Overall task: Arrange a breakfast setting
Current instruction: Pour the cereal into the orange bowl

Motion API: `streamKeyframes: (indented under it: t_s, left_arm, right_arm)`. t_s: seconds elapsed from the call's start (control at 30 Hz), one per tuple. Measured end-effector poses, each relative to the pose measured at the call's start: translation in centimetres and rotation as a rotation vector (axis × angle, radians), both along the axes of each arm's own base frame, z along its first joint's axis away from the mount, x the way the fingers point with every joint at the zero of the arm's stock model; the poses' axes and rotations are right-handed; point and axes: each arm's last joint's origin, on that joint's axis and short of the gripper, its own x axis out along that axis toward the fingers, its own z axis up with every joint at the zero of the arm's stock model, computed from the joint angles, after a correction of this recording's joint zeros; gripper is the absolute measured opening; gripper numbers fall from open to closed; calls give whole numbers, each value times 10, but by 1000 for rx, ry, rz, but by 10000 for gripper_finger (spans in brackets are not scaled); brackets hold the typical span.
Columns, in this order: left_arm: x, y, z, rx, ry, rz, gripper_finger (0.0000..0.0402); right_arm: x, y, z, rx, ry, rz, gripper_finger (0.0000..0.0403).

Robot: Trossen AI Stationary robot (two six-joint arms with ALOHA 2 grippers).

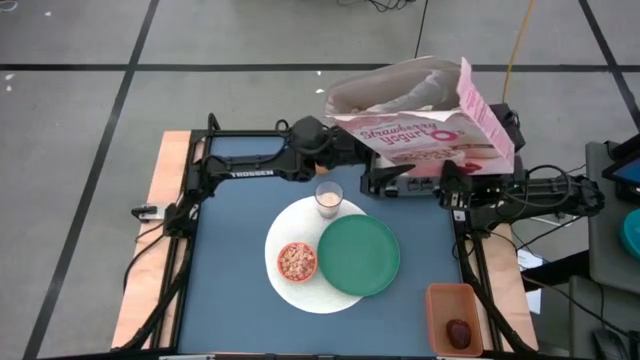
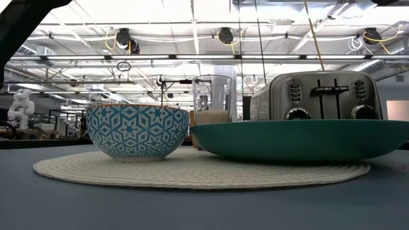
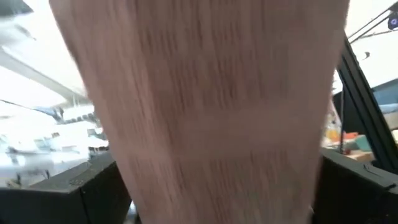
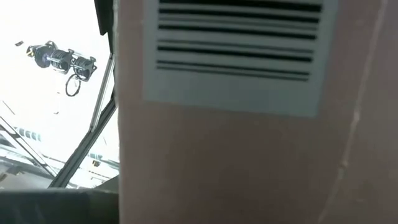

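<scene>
at the table's far edge you have both the left gripper (image 1: 335,140) and the right gripper (image 1: 372,182) against the cereal box (image 1: 430,125); their grip is hidden. mid-table, the white placemat (image 1: 285,290) carries a bowl (image 1: 297,262), glass (image 1: 329,198) and green plate (image 1: 360,255).

Bright overhead ceiling lights (image 2: 220,35) glare white behind my wrist views. Cereal box (image 3: 217,112) fills them, smeared with blur. Low view sharp.
</scene>
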Motion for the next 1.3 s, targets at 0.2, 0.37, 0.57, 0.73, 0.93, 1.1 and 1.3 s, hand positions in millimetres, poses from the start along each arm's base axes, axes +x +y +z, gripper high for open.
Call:
streamKeyframes:
  t_s: [0.2,0.37,0.57,0.73,0.93,1.1,1.3]
  left_arm:
    - [-2,3,3,1,-32,5,395]
    - [-3,4,4,-23,-41,-13,395]
    - [-3,3,4,-19,-43,-11,387]
    - [-3,4,4,-8,-45,-3,330]
    - [-3,4,4,-13,-42,-7,249]
    - [-3,4,3,-7,-42,-7,207]
    - [-3,4,3,-10,-42,-6,202]
  right_arm:
    - [0,0,0,1,0,2,219]
    - [1,0,-1,2,15,2,219]
    - [1,0,-1,2,16,2,219]
    - [3,0,-2,3,31,2,219]
    - [3,0,-2,7,31,-1,219]
    - [3,0,-2,8,31,1,219]
    - [3,0,-1,18,32,18,219]
